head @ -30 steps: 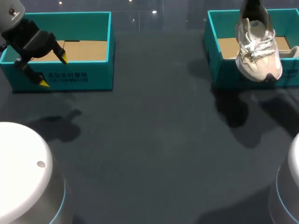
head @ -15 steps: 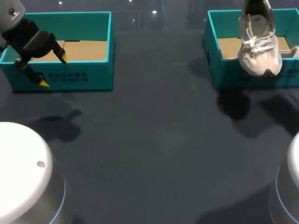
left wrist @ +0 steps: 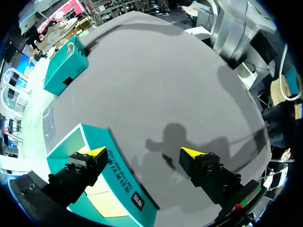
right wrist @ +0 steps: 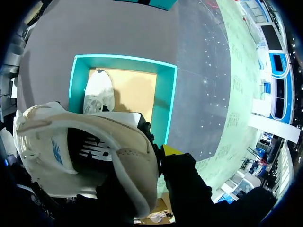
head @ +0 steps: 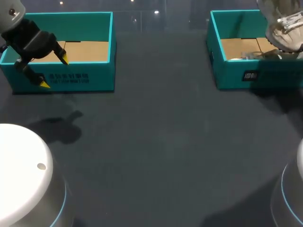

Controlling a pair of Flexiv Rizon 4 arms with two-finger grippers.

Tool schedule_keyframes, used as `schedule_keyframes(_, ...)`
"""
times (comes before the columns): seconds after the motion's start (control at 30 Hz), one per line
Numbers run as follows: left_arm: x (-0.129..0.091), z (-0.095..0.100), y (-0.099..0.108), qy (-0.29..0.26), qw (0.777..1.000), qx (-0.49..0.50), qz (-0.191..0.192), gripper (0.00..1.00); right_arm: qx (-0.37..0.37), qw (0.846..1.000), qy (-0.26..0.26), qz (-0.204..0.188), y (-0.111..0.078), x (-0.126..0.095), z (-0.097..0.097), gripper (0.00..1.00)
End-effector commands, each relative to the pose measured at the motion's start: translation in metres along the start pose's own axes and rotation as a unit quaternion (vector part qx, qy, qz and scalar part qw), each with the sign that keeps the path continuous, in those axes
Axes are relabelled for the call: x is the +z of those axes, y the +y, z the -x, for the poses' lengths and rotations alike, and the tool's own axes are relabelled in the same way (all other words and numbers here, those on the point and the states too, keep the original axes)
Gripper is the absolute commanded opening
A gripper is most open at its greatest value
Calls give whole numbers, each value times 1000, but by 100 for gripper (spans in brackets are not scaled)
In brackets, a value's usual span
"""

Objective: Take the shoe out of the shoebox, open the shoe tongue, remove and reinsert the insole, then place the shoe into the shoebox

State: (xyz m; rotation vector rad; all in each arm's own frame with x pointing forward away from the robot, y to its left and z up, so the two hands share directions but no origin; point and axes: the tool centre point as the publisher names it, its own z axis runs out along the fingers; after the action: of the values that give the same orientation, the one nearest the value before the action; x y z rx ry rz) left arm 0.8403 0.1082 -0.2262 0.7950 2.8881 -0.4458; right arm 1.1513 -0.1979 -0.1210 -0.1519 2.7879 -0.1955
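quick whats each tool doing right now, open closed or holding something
Left tool: open, holding nothing.
Right tool: closed on the white lace-up sneaker, above the teal cardboard shoebox.

Take the right shoebox point(head: 236, 75) as your mark. To its left the dark table point(head: 156, 142) lies open all the way to the other teal box point(head: 85, 78). There the left gripper point(head: 54, 72) hangs with fingers spread over that box's front wall. Above the right shoebox's right end, the raised sneaker point(head: 286, 30) blocks your way down. Inside, a second sneaker point(right wrist: 98, 97) lies along one wall, and the cardboard floor beside it is bare.
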Motion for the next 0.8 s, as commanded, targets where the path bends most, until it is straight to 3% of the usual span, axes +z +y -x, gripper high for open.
schedule_keyframes(0.03,0,-1,0,0,1000,0,2,100,-1,1000,7,3,-2,-1,6,0)
schedule_keyframes(0.27,0,-1,0,0,1000,0,2,100,-1,1000,7,3,-2,-1,6,0)
schedule_keyframes(0.53,0,-1,0,0,1000,0,2,100,29,999,-8,-21,-61,36,31,0)
schedule_keyframes(0.8,0,-1,0,0,1000,0,2,100,29,999,-13,-26,-75,40,49,0)
